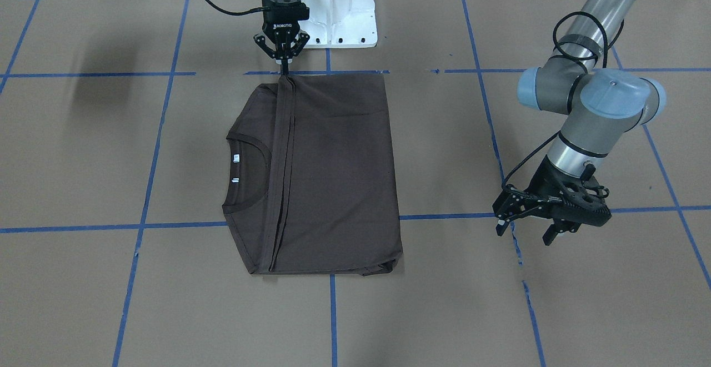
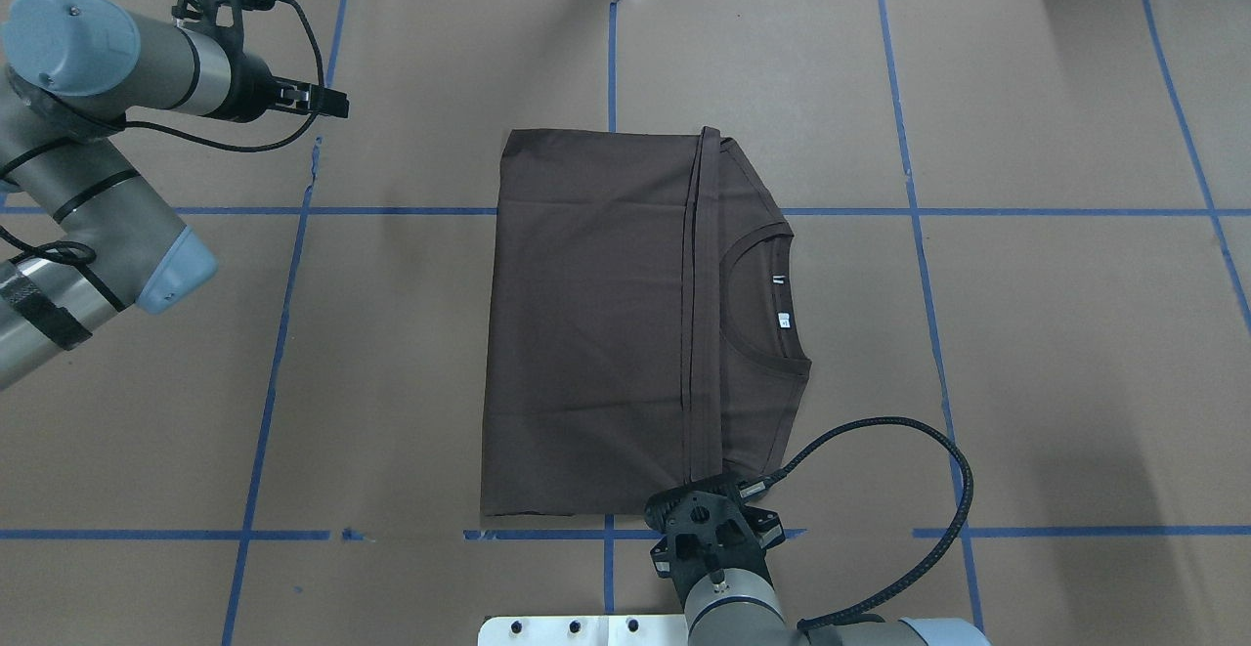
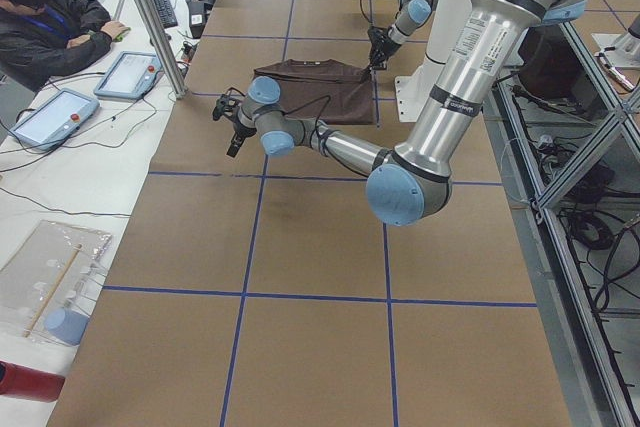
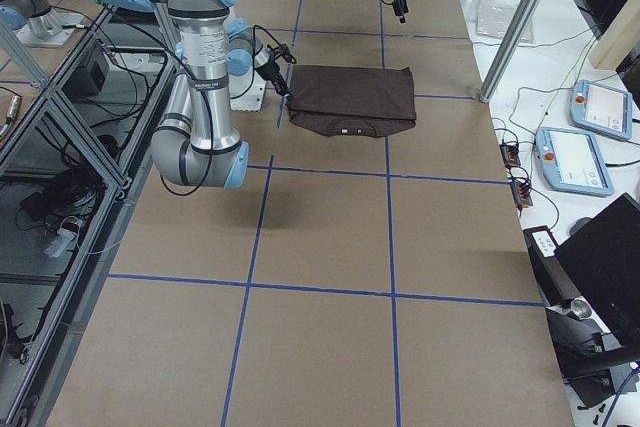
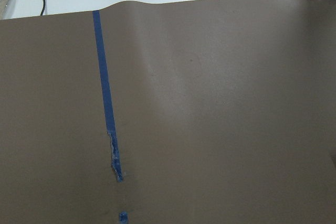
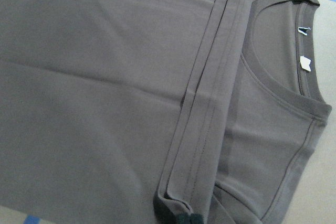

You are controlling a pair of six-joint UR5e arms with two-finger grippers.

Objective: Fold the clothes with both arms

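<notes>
On taped brown table (image 1: 83, 161), folded T-shirt (image 1: 339, 172), hem corner within clenched right fingers (image 1: 285, 67); left fingers (image 1: 551, 232) released, well away.

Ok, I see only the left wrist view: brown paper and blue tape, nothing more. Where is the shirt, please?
Observer: The T-shirt lies folded flat at the table's middle, well apart from the left gripper.
Operator: And the right arm, does it hold something?
Observer: Yes. The right gripper has its jaws shut on the doubled hem of the shirt, at the edge nearest the robot's base.
</notes>
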